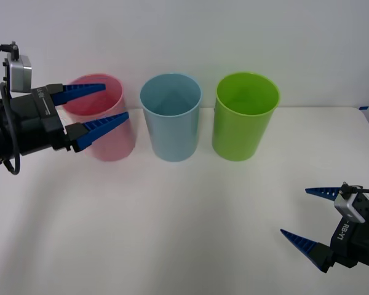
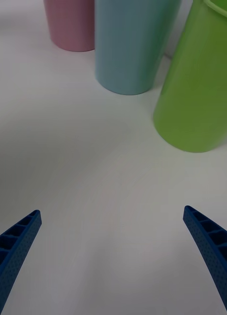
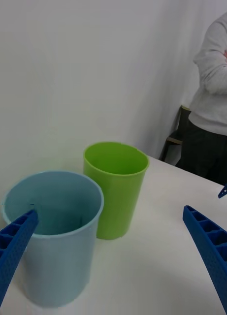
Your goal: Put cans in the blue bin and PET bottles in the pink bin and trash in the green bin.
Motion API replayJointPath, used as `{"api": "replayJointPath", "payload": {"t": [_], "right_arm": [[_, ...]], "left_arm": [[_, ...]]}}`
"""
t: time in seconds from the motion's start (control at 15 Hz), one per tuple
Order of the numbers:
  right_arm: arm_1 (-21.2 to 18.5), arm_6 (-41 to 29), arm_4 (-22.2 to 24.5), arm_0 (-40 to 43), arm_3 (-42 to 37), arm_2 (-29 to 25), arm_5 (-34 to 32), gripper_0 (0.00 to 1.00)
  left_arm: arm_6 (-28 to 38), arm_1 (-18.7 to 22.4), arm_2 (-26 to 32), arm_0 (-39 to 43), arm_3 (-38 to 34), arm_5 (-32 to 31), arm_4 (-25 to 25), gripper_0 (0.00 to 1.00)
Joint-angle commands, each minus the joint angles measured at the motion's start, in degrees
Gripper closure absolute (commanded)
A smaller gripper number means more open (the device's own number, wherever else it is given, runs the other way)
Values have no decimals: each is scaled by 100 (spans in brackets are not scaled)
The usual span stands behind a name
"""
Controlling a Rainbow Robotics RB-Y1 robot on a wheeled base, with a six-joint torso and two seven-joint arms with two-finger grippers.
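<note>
White table (image 1: 172,215) carries the pink bin (image 1: 111,144), the blue bin (image 1: 171,117) and the green bin (image 1: 245,117) in a row. From the left wrist, both nearer bins' insides show bare. Left gripper (image 1: 95,106) hovers spread over the pink bin; right gripper (image 1: 307,215) hangs spread, holding nothing.

1. Front view: high, looking down on the table (image 1: 190,221) and all three bins.
2. Right wrist view: low at the near right, facing the far bins.
3. Left wrist view: high at the far left, facing right; shares the blue bin (image 3: 56,231) and the green bin (image 3: 115,184).
</note>
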Motion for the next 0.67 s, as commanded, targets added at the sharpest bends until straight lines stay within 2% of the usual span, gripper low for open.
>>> {"api": "replayJointPath", "payload": {"t": [0.07,0.4,0.67], "right_arm": [[0,0,0,0,0,0,0,0],[0,0,0,0,0,0,0,0],[0,0,0,0,0,0,0,0]], "left_arm": [[104,77,144,825,-616,112,-5,0],[263,112,249,2064,-1345,174,-366,0],[377,103,258,2785,-1503,191,-744,0]]}}
